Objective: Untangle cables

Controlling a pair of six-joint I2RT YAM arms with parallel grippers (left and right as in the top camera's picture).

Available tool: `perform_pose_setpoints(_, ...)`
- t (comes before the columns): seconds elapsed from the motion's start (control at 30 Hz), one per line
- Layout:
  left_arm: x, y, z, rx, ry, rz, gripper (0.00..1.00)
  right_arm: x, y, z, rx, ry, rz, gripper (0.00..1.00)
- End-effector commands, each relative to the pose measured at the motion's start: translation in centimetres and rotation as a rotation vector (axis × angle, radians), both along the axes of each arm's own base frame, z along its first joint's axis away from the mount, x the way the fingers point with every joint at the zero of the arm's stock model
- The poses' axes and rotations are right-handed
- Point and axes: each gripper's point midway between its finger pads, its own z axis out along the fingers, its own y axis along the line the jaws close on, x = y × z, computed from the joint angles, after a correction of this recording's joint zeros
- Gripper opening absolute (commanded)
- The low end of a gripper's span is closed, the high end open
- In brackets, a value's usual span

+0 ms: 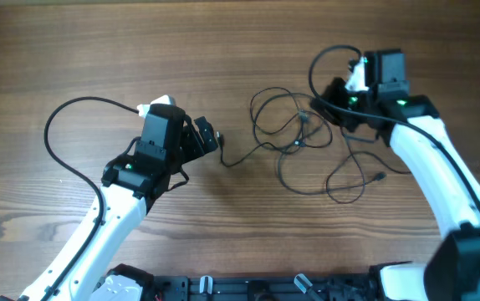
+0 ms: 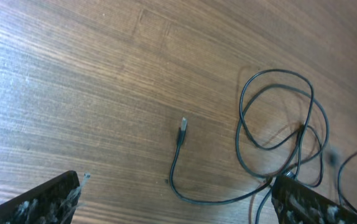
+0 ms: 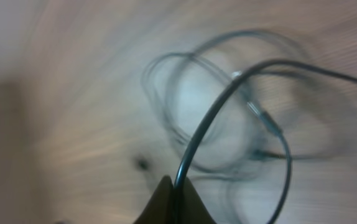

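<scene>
The cables (image 1: 300, 132) lie in loose thin dark loops on the wooden table's middle. One tail runs left and ends in a small plug (image 1: 222, 155) just in front of my left gripper (image 1: 211, 139). In the left wrist view that plug (image 2: 181, 127) lies on the wood ahead, and the tail curves back between my wide-open fingers (image 2: 48, 200); the left gripper (image 2: 178, 205) holds nothing, and the cables' loops (image 2: 278, 121) lie to the right. My right gripper (image 1: 324, 104) sits at the loops' upper right. In the blurred right wrist view, it (image 3: 175, 198) is shut on a cable strand (image 3: 216, 109) that arcs up from the jaws.
Thicker black robot cables loop beside each arm, one at the left (image 1: 56, 142) and one at the upper right (image 1: 328, 60). The arms' bases (image 1: 248, 288) line the front edge. Bare wooden table (image 1: 98, 50) lies all around the loops.
</scene>
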Motion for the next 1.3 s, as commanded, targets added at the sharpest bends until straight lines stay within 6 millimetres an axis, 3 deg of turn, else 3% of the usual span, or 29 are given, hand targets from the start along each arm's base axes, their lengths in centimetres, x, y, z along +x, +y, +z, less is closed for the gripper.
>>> perform_pose_setpoints(0.0,0.4,0.0,0.5,-0.001,-0.014,0.015,1.0,-1.6,-8.5,3.9,-0.401,-0.12,-0.178,0.04)
perform_pose_setpoints(0.17,0.4,0.0,0.5,-0.001,-0.015,0.015,1.0,-4.5,-20.9,6.8,-0.734,-0.095,-0.522,0.04)
perform_pose_setpoints(0.27,0.4,0.0,0.5,-0.001,-0.015,0.015,1.0,-4.8,-26.0,6.4,-0.742,-0.065,-0.688,0.05)
perform_pose_setpoints(0.33,0.4,0.0,0.5,-0.001,-0.014,0.015,1.0,-4.5,-28.6,5.3,-0.734,-0.038,-0.752,0.13)
perform_pose_setpoints(0.5,0.4,0.0,0.5,-0.001,-0.015,0.015,1.0,-3.2,-28.9,-2.3,-0.647,0.144,-0.675,0.19)
perform_pose_setpoints(0.53,0.4,0.0,0.5,-0.001,-0.015,0.015,1.0,-3.1,-28.7,-3.7,-0.639,0.181,-0.649,0.3)
perform_pose_setpoints(0.57,0.4,0.0,0.5,-0.001,-0.015,0.015,1.0,-3.1,-28.1,-5.4,-0.617,0.223,-0.594,0.5)
perform_pose_setpoints(0.6,0.4,0.0,0.5,-0.001,-0.015,0.015,1.0,-3.2,-27.2,-6.8,-0.583,0.257,-0.534,0.86)
perform_pose_setpoints(0.63,0.4,0.0,0.5,-0.001,-0.015,0.015,1.0,-3.8,-26.2,-8.0,-0.534,0.31,-0.504,1.0)
perform_pose_setpoints(0.77,0.4,0.0,0.5,-0.001,-0.015,0.015,1.0,-5.5,-24.8,-8.9,-0.479,0.4,-0.501,1.0)
perform_pose_setpoints(0.87,0.4,0.0,0.5,-0.001,-0.015,0.015,1.0,-8.0,-23.1,-10.3,-0.38,0.53,-0.639,1.0)
perform_pose_setpoints(0.93,0.4,0.0,0.5,-0.001,-0.015,0.015,1.0,-8.5,-23.1,-11.4,-0.345,0.55,-0.766,1.0)
perform_pose_setpoints(1.03,0.4,0.0,0.5,-0.001,-0.015,0.015,1.0,-8.4,-23.3,-13.4,-0.311,0.51,-0.882,0.88)
perform_pose_setpoints(1.1,0.4,0.0,0.5,-0.001,-0.015,0.015,1.0,-9.5,-24.2,-14.2,-0.353,0.518,-0.985,0.8)
perform_pose_setpoints(1.27,0.4,0.0,0.5,-0.001,-0.014,0.015,1.0,-10.7,-26.1,-14.8,-0.474,0.498,-1.047,0.52)
